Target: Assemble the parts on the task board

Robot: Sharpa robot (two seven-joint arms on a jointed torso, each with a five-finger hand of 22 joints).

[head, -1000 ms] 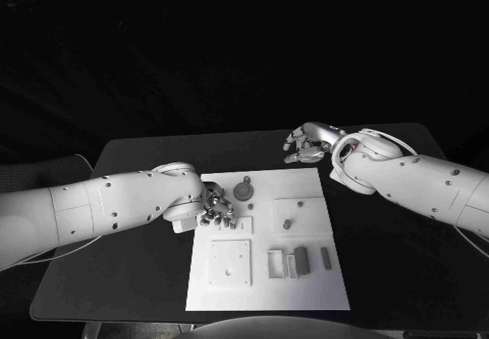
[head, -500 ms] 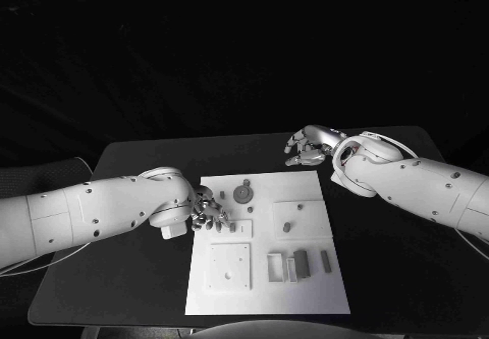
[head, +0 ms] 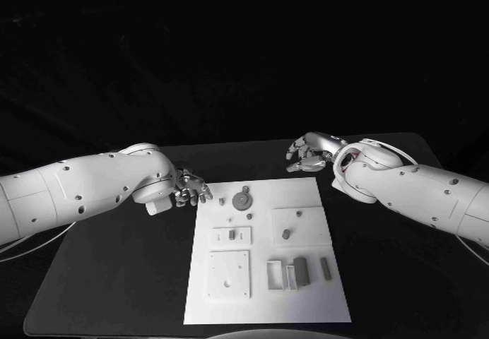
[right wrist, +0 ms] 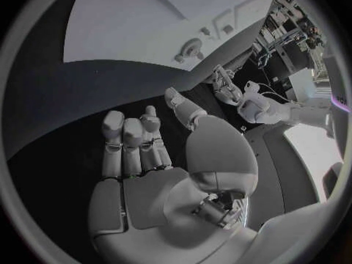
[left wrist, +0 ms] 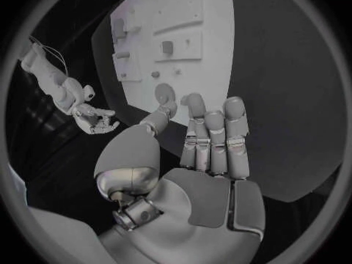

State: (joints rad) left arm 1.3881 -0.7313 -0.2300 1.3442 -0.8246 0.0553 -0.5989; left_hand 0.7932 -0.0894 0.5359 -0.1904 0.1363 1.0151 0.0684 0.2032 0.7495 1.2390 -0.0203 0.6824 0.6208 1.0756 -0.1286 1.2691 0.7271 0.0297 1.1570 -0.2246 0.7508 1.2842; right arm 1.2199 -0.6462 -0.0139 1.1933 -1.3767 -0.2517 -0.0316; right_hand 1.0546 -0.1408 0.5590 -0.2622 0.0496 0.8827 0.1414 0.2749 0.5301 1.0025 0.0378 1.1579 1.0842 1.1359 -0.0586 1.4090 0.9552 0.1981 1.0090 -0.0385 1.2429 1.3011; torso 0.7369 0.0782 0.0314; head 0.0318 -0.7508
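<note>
Black table (head: 122,268) carries the white task board (head: 267,304), lying between the two hands. Left hand (head: 189,191) hangs just off the board's far left corner, fingers loosely apart, holding nothing. Right hand (head: 309,151) hovers beyond the far right corner, likewise empty with fingers spread. Grey parts (head: 301,268) lie on the board, some close to the left hand's fingertips. From the left wrist, a round part (left wrist: 165,91) sits just past that hand's fingertips (left wrist: 235,105).

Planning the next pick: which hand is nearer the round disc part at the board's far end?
Left. The left hand hovers just off the board's edge beside the round disc part; the right hand hangs beyond the task board's far corner.
</note>
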